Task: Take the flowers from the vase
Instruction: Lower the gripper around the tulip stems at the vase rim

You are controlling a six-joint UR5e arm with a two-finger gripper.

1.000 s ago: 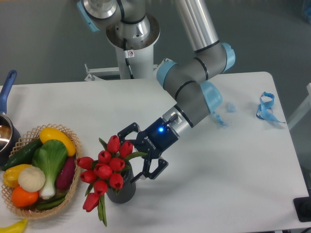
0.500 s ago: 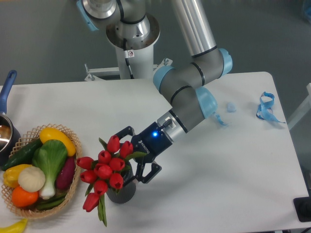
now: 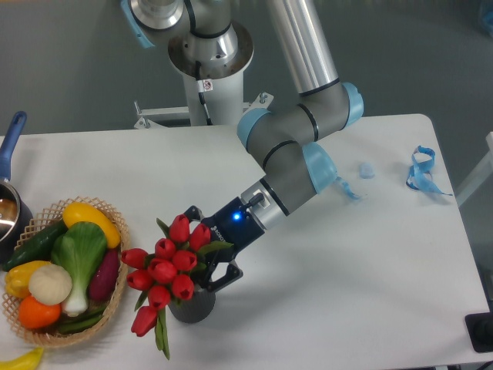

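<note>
The flowers, a bunch of red tulip buds with green leaves, stand in the small dark grey vase near the table's front edge. One bud and a leaf droop down the vase's left side. My gripper is open and comes in from the right at the level of the buds. One finger shows behind the upper buds, the other just above the vase rim on the right. The fingers reach around the right part of the bunch; the buds hide their tips, so contact cannot be made out.
A wicker basket of colourful vegetables sits at the left, close to the flowers. A blue-handled pot is at the left edge. A blue ribbon and small blue bits lie at the far right.
The gripper has moved left and slightly down, from just right of the bunch to in among the right-hand buds. It stays open. Flowers and vase have not moved.
</note>
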